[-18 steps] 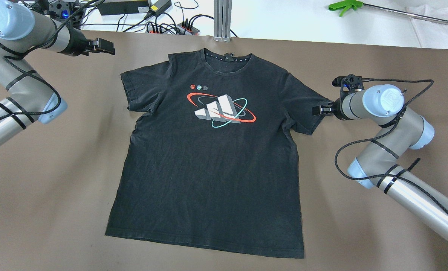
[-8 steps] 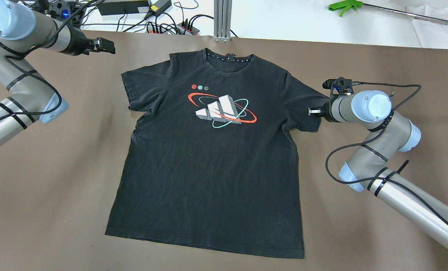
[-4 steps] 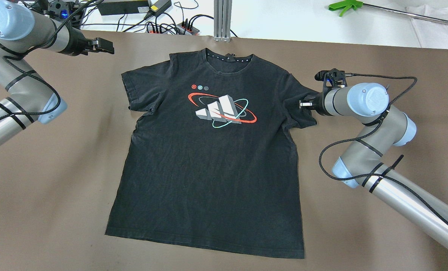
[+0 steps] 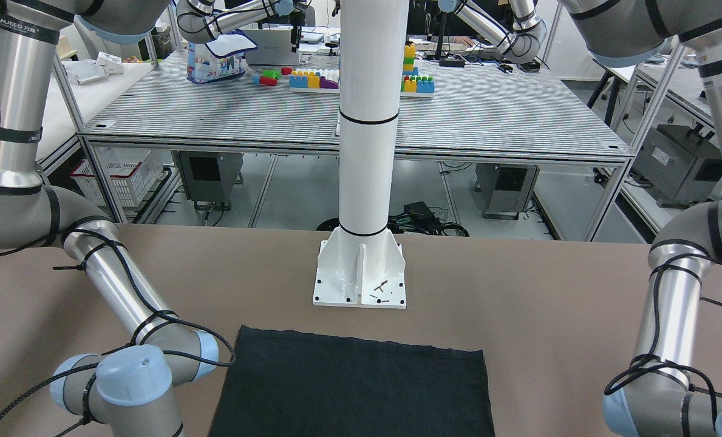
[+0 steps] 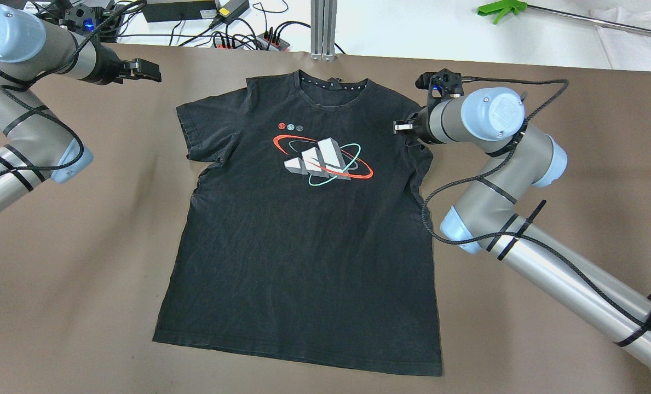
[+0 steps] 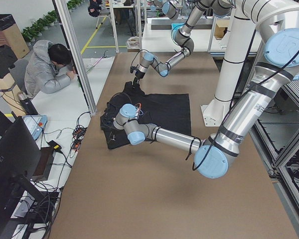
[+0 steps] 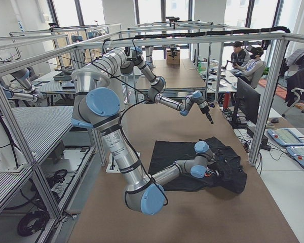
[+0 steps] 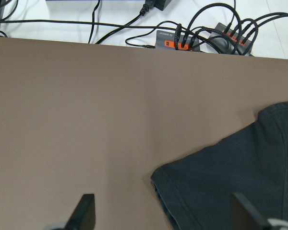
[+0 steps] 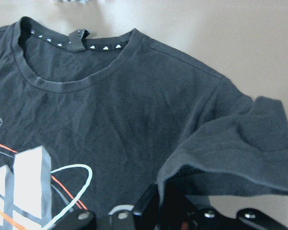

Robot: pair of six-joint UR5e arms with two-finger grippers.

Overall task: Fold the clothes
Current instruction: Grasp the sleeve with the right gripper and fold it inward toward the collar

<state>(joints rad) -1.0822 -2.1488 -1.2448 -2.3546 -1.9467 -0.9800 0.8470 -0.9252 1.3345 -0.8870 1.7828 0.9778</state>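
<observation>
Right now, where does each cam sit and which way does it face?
Front-facing: across the table, facing the robot's white post; left arm, right arm, T-shirt hem show.
Overhead: above the table, looking down; both arms, right gripper pinching a sleeve.
Exterior left: table end, left arm nearest.
Exterior right: opposite end, right arm nearest.
Left wrist: down past open left gripper at other sleeve.
Right wrist: down at collar and folded sleeve.
Overhead and right wrist share the chest print.
</observation>
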